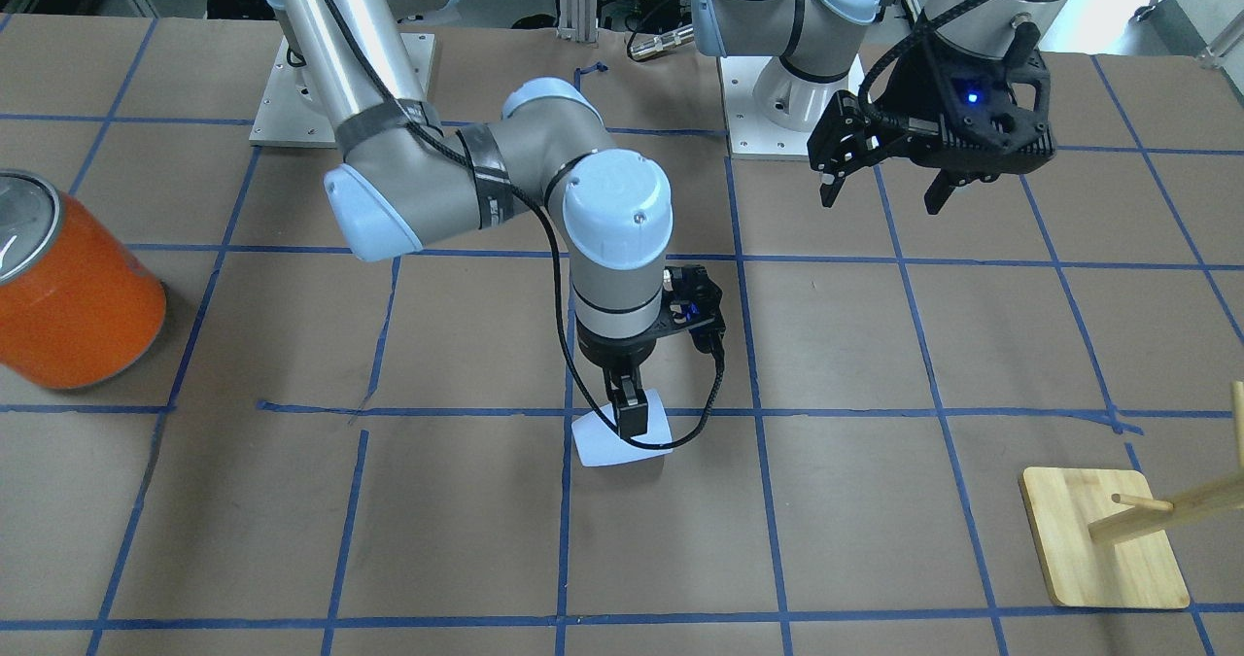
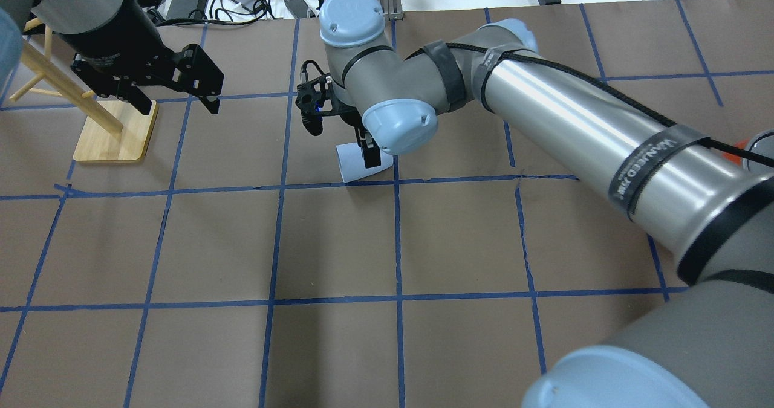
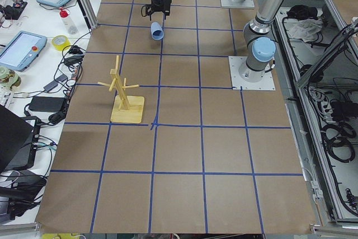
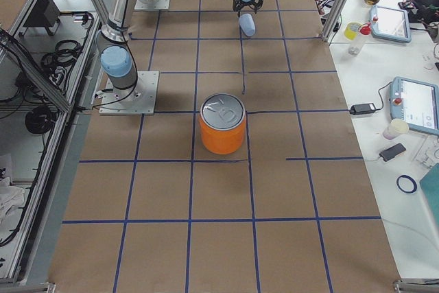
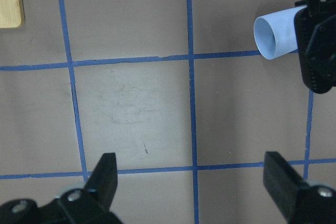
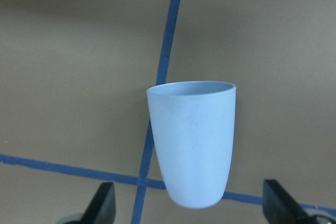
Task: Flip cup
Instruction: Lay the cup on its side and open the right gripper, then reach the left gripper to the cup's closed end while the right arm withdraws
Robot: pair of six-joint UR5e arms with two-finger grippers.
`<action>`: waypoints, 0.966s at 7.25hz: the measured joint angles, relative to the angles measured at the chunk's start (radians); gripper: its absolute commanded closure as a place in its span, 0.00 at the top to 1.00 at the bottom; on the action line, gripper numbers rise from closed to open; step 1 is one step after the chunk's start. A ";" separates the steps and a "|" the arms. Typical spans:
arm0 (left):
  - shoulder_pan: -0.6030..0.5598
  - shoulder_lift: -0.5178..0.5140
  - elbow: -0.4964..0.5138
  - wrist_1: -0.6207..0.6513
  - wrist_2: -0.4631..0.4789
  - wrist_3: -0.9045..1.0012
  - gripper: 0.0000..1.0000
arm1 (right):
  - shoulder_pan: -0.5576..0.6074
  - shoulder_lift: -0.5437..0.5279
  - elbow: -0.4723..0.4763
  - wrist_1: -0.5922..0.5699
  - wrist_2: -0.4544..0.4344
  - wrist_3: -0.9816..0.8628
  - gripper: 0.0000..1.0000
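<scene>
The pale light-blue cup (image 1: 607,439) lies on its side on the brown table, its mouth toward the wooden rack; it also shows in the overhead view (image 2: 352,162), the left wrist view (image 5: 275,35) and the right wrist view (image 6: 193,140). My right gripper (image 1: 630,421) points straight down over the cup's base end. In the right wrist view its fingers (image 6: 105,205) stand wide on either side of the cup and do not touch it. My left gripper (image 1: 880,189) hangs open and empty above the table, apart from the cup; its spread fingers (image 5: 105,177) show in the left wrist view.
A large orange can (image 1: 73,292) with a silver top stands toward the robot's right end of the table, also in the exterior right view (image 4: 222,125). A wooden peg rack (image 2: 115,133) stands on the robot's left side, close to the left gripper.
</scene>
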State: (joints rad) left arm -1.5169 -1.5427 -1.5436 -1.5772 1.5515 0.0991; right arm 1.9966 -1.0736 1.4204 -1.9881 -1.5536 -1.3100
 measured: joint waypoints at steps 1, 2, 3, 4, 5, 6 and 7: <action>0.002 0.007 -0.001 -0.002 -0.008 0.008 1.00 | -0.035 -0.080 0.000 0.098 -0.004 0.024 1.00; 0.004 0.015 -0.005 -0.004 -0.018 0.011 1.00 | -0.074 -0.166 0.002 0.204 -0.007 0.042 1.00; 0.008 0.017 -0.011 -0.003 -0.050 0.011 1.00 | -0.114 -0.251 0.007 0.298 -0.008 0.082 1.00; 0.023 0.008 -0.018 -0.002 -0.097 0.013 1.00 | -0.153 -0.327 0.027 0.357 -0.009 0.158 1.00; 0.051 -0.009 -0.032 -0.002 -0.145 0.017 1.00 | -0.193 -0.389 0.063 0.378 -0.010 0.246 1.00; 0.083 -0.028 -0.059 0.005 -0.233 0.031 1.00 | -0.237 -0.438 0.097 0.382 -0.010 0.337 1.00; 0.109 -0.051 -0.093 0.027 -0.363 0.058 1.00 | -0.276 -0.475 0.120 0.381 -0.009 0.450 1.00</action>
State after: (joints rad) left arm -1.4083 -1.5941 -1.6363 -1.5502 1.1884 0.1567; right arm 1.7203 -1.5486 1.5403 -1.6067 -1.5626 -0.8601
